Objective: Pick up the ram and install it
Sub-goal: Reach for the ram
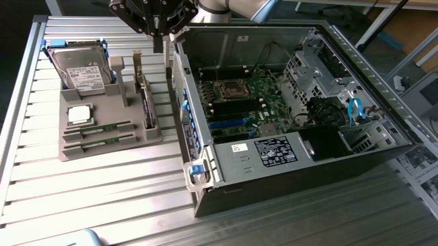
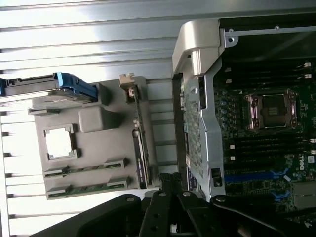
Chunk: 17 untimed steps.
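Gripper (image 1: 159, 47) closed, holding nothing, positioned over the gap between the gray holder (image 1: 102, 154) and the side wall of the open computer case (image 1: 287, 179). One ram stick (image 1: 102, 128) and a second ram stick (image 1: 104, 141) lie side by side in the holder's slots, well apart from the gripper. Processor chip (image 1: 79, 115) sits just beside them. Hard drive (image 1: 79, 72) stands at the holder's far end. Motherboard (image 1: 250, 100) is exposed inside the case.

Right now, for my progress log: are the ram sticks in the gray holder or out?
In: both ram sticks sit in their slots of the gray holder.
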Tool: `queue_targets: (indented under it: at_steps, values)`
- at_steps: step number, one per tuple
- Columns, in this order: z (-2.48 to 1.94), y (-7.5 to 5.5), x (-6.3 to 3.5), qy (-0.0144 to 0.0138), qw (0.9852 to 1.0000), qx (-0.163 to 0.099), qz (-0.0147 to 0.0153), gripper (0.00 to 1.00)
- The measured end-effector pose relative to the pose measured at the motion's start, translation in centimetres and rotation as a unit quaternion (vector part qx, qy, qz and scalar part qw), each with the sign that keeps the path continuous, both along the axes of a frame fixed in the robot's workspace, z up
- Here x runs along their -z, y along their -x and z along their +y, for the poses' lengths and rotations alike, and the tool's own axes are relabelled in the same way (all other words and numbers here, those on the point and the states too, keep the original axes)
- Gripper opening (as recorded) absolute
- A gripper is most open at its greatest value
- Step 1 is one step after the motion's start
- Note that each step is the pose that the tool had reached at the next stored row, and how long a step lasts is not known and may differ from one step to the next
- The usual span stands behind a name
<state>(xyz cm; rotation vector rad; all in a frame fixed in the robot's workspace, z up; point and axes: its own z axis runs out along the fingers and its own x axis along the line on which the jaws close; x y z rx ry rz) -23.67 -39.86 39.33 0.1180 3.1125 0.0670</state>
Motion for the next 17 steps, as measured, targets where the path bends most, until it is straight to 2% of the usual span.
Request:
queue_targets:
  at_steps: [17]
  values:
    - [0.00, 1.00, 0.00, 0.0000, 1.0000, 0.000, 0.0000, 0.11]
